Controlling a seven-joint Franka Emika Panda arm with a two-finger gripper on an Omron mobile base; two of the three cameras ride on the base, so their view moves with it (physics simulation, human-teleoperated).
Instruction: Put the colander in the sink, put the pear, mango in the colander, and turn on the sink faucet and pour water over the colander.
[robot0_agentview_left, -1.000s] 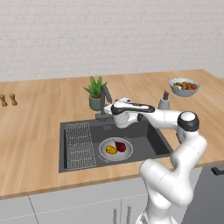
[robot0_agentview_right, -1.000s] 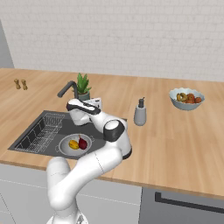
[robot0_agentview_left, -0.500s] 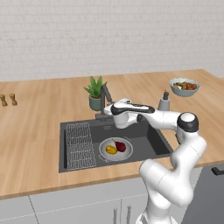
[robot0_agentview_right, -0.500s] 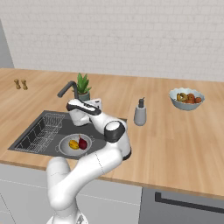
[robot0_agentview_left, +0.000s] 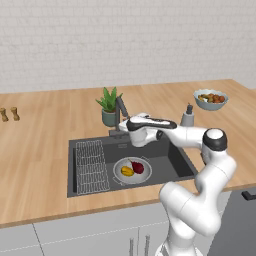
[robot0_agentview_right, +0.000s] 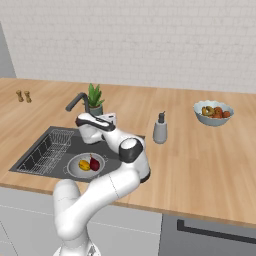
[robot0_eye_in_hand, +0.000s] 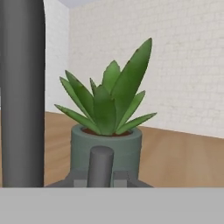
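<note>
Colander (robot0_agentview_left: 132, 171) sits on the floor of the sink (robot0_agentview_left: 175, 160), to the right of the wire rack (robot0_agentview_left: 91, 166), with the mango (robot0_agentview_left: 127, 171) and the pear (robot0_agentview_left: 138, 167) lying inside it, side by side and touching or almost touching. From the right base view the colander (robot0_agentview_right: 86, 165) shows the mango (robot0_agentview_right: 84, 164) on the left and the pear (robot0_agentview_right: 94, 164) on the right, and the rack (robot0_agentview_right: 46, 153) fills the left part of the sink (robot0_agentview_right: 112, 157). The tool (robot0_agentview_left: 129, 131) is stretched out level to the base of the faucet (robot0_agentview_left: 120, 111), at the back edge of the sink, and its jaws have the faucet's short stub between them; whether they pinch it I cannot tell. In the hand view a dark thick column of the faucet (robot0_eye_in_hand: 22, 92) stands at the left, a short dark round stub (robot0_eye_in_hand: 100, 166) rises at the bottom centre, and the potted plant (robot0_eye_in_hand: 107, 127) stands just behind it on the bench (robot0_eye_in_hand: 183, 159). On the bench to the right of the sink stand the soap bottle (robot0_agentview_right: 160, 129) and, further right, a fruit bowl (robot0_agentview_right: 213, 113). Two small shakers (robot0_agentview_left: 9, 114) stand close together at the far left of the bench.
</note>
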